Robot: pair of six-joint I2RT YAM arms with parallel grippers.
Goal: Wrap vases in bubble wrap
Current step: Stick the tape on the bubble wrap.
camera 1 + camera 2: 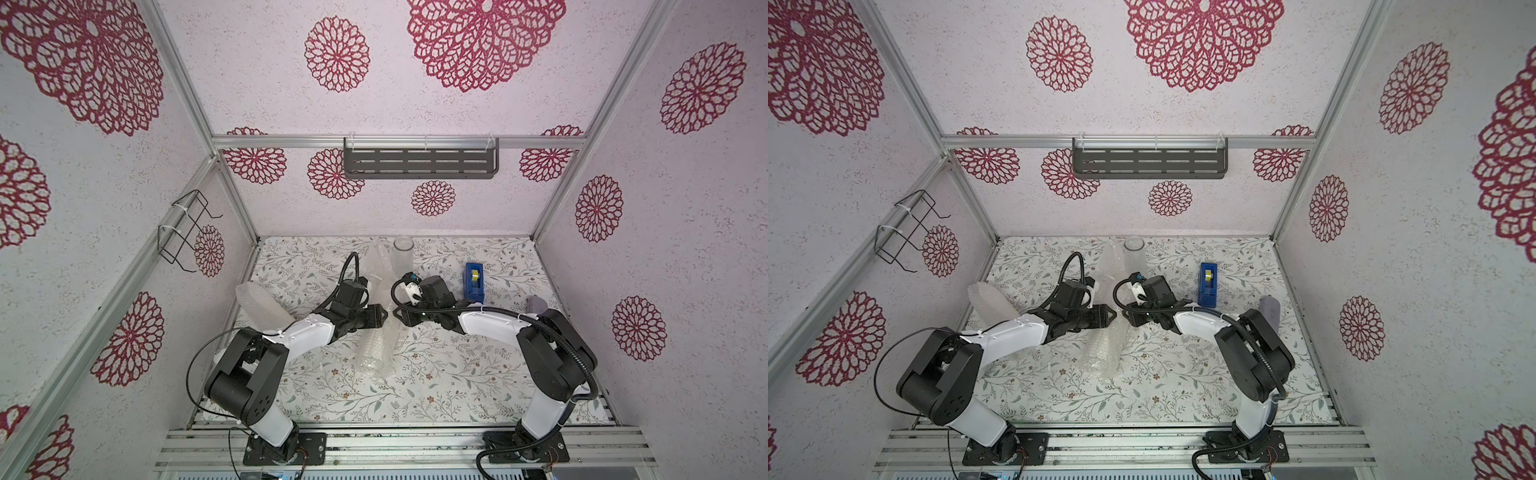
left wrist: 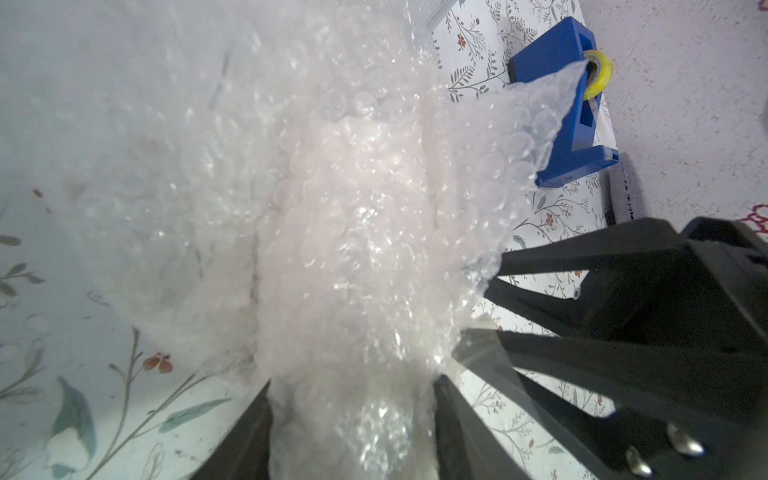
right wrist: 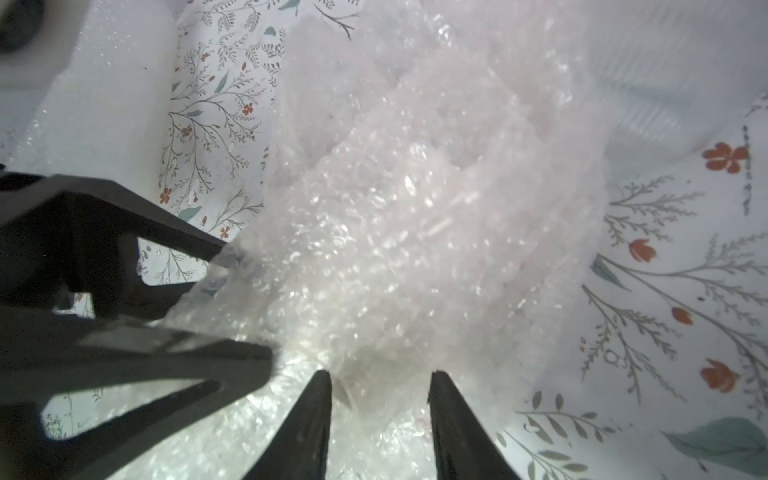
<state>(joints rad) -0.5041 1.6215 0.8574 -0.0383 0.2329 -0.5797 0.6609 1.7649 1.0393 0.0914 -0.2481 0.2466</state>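
Note:
A long bubble wrap bundle (image 1: 376, 357) (image 1: 1105, 353) lies mid-table, and something pale shows inside it. My left gripper (image 1: 383, 318) (image 2: 353, 386) is part open around the bundle (image 2: 349, 257), one finger on each side. My right gripper (image 1: 397, 319) (image 3: 379, 374) faces it from the other side. It is open, fingers apart over the crinkled wrap (image 3: 415, 232), close to the left gripper (image 3: 247, 303). A clear glass vase (image 1: 402, 254) (image 1: 1134, 252) stands upright at the back. Another bubble-wrapped bundle (image 1: 259, 305) (image 1: 990, 305) leans at the left edge.
A blue tape dispenser (image 1: 473, 282) (image 1: 1208, 282) (image 2: 561, 104) with a yellow roll stands right of the grippers. A grey object (image 1: 538, 305) (image 1: 1270, 309) sits by the right wall, behind the right arm. A wire rack (image 1: 187, 232) and a dark shelf (image 1: 419, 162) hang on the walls.

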